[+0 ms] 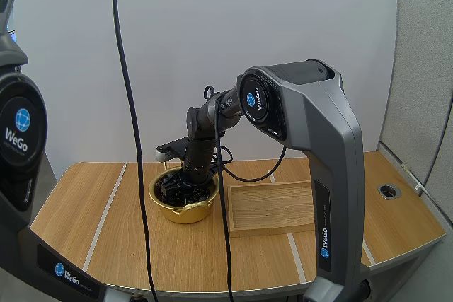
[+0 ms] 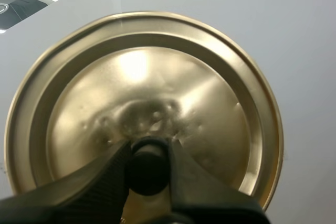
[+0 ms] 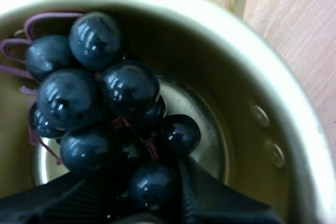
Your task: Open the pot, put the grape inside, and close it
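Inside the pot (image 3: 294, 129), right fingers (image 3: 226, 205) tight around grapes (image 3: 105, 103).

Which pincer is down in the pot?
The right pincer, pinching the grapes inside the pot; the left pincer grips the lid by its knob.

The wooden table (image 1: 71, 203) was light brown with pale stripes (image 1: 107, 211); a plain white wall (image 1: 184, 40) stood behind it; a grey panel (image 1: 425, 68) stood past its right edge; a round hole (image 1: 388, 191) sat near that edge.

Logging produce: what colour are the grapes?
The grapes are glossy blue-black; clearest in the right wrist view.
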Motion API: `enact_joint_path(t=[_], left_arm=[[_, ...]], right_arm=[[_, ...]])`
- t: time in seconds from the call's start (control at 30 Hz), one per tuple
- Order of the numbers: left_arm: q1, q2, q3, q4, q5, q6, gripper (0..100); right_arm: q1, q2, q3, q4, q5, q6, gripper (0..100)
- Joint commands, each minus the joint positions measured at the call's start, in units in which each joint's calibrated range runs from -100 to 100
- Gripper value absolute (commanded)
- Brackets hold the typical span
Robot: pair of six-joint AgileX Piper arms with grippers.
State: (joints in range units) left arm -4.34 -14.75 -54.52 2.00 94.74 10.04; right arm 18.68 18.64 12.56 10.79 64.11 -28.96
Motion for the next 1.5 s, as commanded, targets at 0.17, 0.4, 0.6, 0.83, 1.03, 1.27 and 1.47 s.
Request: enact_joint_path(t=[0.17,0.4,0.6,0.83,1.03,1.27,1.47], left_arm=[[-0.08,-0.30,-0.35,0.50,-2.08,-0.51,0],[-0.08,-0.30,-0.35,0.50,-2.08,-0.51,0],[-0.08,-0.30,-0.35,0.50,-2.08,-0.51,0],[-0.08,-0.30,-0.35,0.50,-2.08,-0.51,0],[-0.08,-0.30,-0.35,0.50,-2.08,-0.51,0],[-0.08,-0.30,-0.35,0.50,-2.08,-0.51,0],[-0.08,-0.30,-0.35,0.50,-2.08,-0.51,0]], right_arm=[[0.20,-0.12,0.11,-0.37,3.35,-0.07,0],[0.20,-0.12,0.11,0.05,3.31,-0.51,29],[0.20,-0.25,0.11,0.41,3.31,-1.24,96],[0.20,-2.79,0.11,1.58,2.12,-1.24,100],[0.20,-7.92,0.11,1.81,1.16,-1.34,100],[0.20,-15.20,0.11,1.81,1.16,-1.36,100],[0.20,-22.70,0.11,1.38,2.07,-1.36,100]])
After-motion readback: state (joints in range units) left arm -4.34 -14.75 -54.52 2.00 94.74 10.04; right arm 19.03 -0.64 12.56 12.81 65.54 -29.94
